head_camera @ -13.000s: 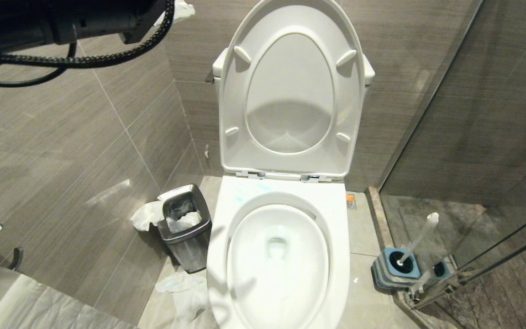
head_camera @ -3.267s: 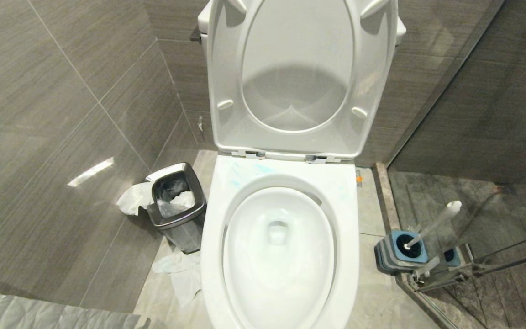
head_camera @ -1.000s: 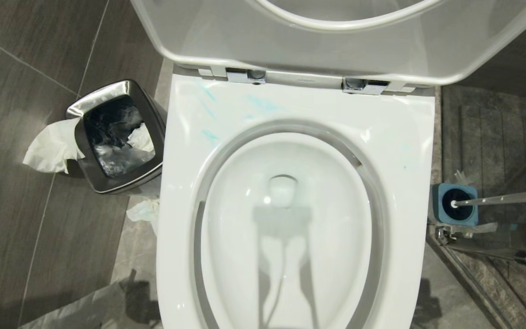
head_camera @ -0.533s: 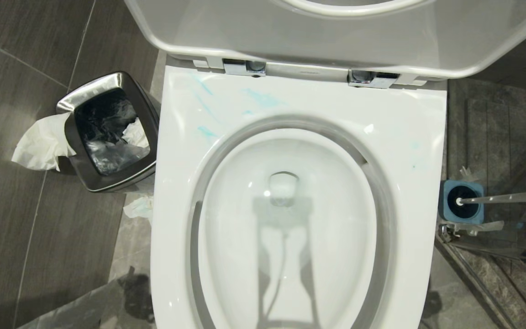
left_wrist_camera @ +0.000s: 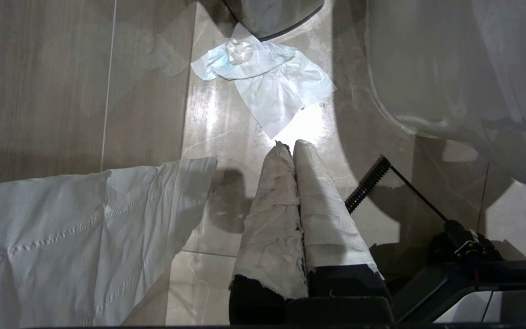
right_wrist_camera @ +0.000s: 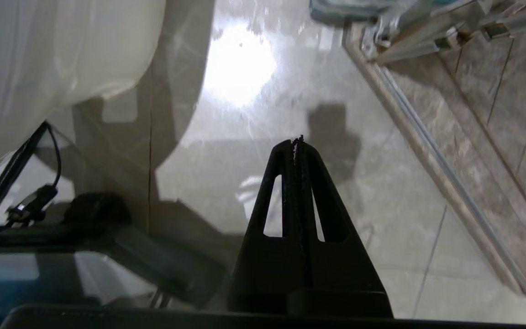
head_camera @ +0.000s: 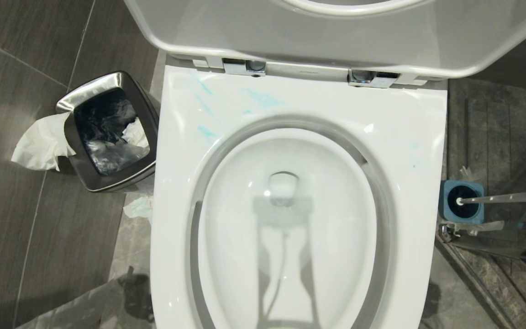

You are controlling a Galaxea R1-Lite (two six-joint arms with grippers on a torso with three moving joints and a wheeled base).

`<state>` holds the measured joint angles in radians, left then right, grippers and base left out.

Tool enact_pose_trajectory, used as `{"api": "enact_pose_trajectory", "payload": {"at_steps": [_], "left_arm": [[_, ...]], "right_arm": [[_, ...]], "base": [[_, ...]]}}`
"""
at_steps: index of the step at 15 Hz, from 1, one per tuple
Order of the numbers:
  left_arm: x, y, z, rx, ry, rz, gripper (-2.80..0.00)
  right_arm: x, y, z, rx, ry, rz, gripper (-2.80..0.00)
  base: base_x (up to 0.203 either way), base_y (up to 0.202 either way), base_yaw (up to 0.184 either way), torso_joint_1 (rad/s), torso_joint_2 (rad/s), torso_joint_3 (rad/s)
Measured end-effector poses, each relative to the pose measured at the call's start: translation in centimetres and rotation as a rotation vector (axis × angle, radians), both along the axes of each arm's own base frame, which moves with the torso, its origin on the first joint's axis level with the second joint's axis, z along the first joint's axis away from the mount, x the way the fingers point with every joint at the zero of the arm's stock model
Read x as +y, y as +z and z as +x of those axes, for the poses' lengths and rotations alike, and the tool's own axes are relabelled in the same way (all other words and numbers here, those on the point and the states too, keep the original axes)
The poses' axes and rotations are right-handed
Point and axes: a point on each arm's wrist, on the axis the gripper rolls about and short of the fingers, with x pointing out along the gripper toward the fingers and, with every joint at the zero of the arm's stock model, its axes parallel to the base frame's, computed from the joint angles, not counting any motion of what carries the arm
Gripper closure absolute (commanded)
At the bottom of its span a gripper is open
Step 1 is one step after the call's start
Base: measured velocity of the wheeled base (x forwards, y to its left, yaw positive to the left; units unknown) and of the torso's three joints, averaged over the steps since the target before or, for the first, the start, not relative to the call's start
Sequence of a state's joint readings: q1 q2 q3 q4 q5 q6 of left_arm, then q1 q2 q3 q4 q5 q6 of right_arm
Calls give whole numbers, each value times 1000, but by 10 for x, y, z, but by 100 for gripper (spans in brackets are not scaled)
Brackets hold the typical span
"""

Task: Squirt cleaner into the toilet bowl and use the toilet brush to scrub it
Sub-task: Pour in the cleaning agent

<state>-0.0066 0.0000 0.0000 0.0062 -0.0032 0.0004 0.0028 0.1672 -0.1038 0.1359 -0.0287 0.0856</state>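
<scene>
The toilet bowl (head_camera: 409, 137) fills the head view, white and glossy, with its seat and lid (head_camera: 336, 41) raised. Thin teal smears of cleaner (head_camera: 263, 98) lie on the back of the rim. To the bowl's right the toilet brush stands in its blue square holder (head_camera: 445, 194), its slim handle (head_camera: 509, 197) leaning away to the right. Neither gripper shows in the head view. My left gripper (left_wrist_camera: 290, 144), its fingers wrapped in white, is shut and empty above the floor beside the bowl. My right gripper (right_wrist_camera: 296, 140) is shut and empty over the floor tiles.
A steel waste bin (head_camera: 90, 87) stands left of the bowl with tissue (head_camera: 39, 141) hanging out. More tissue (left_wrist_camera: 267, 77) lies on the floor, and a white sheet (left_wrist_camera: 62, 237) is nearby. A shower glass rail (right_wrist_camera: 441, 169) runs along the right.
Over the earlier frames the whole head view closed in on the bowl, so the camera moved. In the last half second nothing in it differs.
</scene>
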Motion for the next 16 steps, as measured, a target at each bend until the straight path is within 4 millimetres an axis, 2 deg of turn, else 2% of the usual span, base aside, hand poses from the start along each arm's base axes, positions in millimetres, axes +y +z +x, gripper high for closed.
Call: {"api": "enact_pose_trajectory", "payload": {"at_steps": [3, 5, 7, 10, 12, 16], "left_arm": [[0, 0, 0, 0, 0, 0, 0], [0, 0, 0, 0, 1, 0, 0], [0, 0, 0, 0, 0, 0, 0], [0, 0, 0, 0, 0, 0, 0], [0, 0, 0, 0, 0, 0, 0], [0, 0, 0, 0, 0, 0, 0]], "right_arm": [[0, 32, 13, 109, -1, 9, 0], [0, 54, 37, 170, -5, 26, 0], [0, 69, 72, 210, -10, 41, 0], [0, 82, 139, 175, -34, 47, 0], [-1, 84, 182, 90, -48, 48, 0], [-1, 74, 246, -89, -55, 51, 0]], "base": [[0, 0, 0, 0, 0, 0], [0, 0, 0, 0, 0, 0], [0, 0, 0, 0, 0, 0], [0, 0, 0, 1, -9, -1], [0, 0, 0, 0, 0, 0], [0, 0, 0, 0, 0, 0]]}}
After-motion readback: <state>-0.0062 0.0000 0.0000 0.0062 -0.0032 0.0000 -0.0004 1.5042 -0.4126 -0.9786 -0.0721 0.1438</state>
